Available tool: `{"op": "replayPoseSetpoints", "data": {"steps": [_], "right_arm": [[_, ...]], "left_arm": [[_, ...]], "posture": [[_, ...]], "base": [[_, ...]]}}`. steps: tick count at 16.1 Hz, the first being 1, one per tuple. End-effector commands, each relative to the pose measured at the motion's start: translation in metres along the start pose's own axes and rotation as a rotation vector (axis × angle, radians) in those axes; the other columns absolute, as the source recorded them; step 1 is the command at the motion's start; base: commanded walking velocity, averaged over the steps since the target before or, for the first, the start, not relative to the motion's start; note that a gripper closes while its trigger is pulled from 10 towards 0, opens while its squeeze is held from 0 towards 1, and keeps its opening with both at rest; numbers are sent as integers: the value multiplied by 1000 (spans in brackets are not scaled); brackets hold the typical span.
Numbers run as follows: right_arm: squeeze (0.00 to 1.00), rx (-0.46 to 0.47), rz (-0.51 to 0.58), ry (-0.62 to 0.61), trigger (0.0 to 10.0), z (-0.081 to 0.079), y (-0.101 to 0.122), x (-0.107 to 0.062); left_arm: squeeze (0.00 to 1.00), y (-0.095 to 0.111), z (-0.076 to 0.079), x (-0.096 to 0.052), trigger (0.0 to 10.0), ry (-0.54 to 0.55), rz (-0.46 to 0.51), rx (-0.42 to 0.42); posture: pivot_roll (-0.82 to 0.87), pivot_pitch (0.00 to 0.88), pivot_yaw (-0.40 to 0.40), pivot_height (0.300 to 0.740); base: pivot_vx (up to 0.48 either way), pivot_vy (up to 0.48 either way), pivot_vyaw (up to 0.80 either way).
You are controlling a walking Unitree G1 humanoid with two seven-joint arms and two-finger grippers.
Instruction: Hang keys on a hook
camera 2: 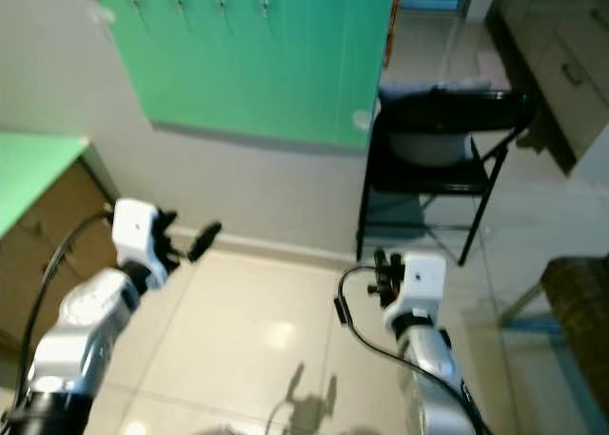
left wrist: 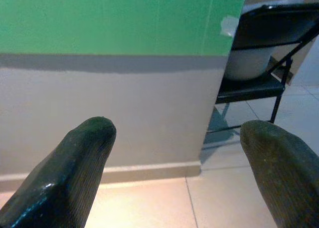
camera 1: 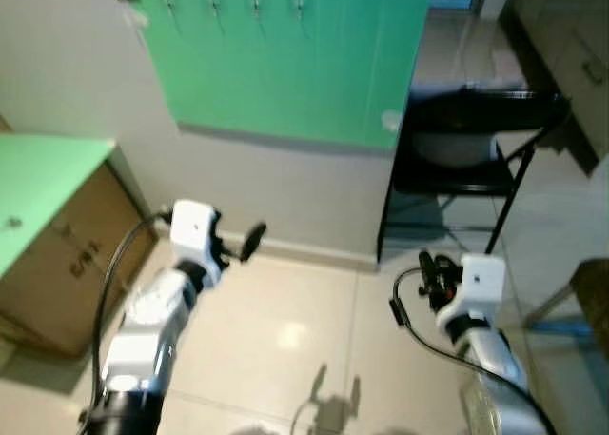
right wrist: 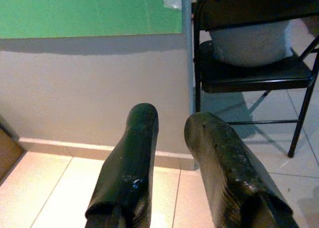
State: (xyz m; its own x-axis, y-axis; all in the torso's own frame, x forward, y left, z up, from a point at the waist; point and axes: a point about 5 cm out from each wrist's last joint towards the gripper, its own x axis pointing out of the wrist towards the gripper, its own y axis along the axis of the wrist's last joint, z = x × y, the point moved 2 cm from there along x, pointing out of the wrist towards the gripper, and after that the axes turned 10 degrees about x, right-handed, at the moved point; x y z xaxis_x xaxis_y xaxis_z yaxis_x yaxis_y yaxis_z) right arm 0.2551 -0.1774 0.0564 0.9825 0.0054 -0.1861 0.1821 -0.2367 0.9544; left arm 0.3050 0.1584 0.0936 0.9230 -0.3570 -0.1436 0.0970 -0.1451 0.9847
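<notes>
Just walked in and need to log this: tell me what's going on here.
The robot stands facing a wall with a green board that carries a row of small hooks near its top. Both arms are raised in front of it. The left gripper is open and holds nothing; the right gripper has its fingers close together with a narrow gap, and no keys can be seen between them. A black folding chair with a white bowl on its seat stands right of the board.

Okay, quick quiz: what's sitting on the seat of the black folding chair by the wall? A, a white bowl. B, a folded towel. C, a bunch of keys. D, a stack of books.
A: a white bowl rests on the seat of the black folding chair, beside the green panel.
</notes>
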Motion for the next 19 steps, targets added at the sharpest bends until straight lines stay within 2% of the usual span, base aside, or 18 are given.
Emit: {"op": "replayPoseSetpoints", "data": {"steps": [1,3,5,7,12,16,18,19], "right_arm": [[1000,5,4,-9,10000,4,-1,1],[1000,22,1,31,10000,0,-3,2],[1000,16,3,69,10000,-9,-6,1],[1000,30,-5,61,10000,-9,-11,-1],[1000,16,-19,54,10000,1,-14,-7],[1000,16,-23,58,10000,-3,-19,-10],[1000,10,-26,66,10000,-5,-20,-10],[1000,9,-28,67,10000,-5,-20,-10]], "left_arm": [[0,-3,3,2,10000,-17,-20,12],[0,-7,6,3,10000,-37,-38,110],[0,-10,9,3,10000,-37,-41,94],[0,-11,14,4,10000,-40,-34,8],[0,-16,18,5,10000,-50,-41,21],[0,-16,16,6,10000,-47,-37,33],[0,-17,16,8,10000,-61,-49,7],[0,-17,11,9,10000,-30,-73,-12]], "posture": [[-106,0,52,740],[-105,0,54,740],[-110,0,57,740],[-111,0,49,740],[-120,0,45,740],[-124,0,49,740],[-126,0,50,740],[-125,0,47,740]], "base": [[0,480,0],[0,480,0],[0,480,0],[0,480,0],[0,480,0],[0,480,0],[0,480,0],[0,476,0]]}}
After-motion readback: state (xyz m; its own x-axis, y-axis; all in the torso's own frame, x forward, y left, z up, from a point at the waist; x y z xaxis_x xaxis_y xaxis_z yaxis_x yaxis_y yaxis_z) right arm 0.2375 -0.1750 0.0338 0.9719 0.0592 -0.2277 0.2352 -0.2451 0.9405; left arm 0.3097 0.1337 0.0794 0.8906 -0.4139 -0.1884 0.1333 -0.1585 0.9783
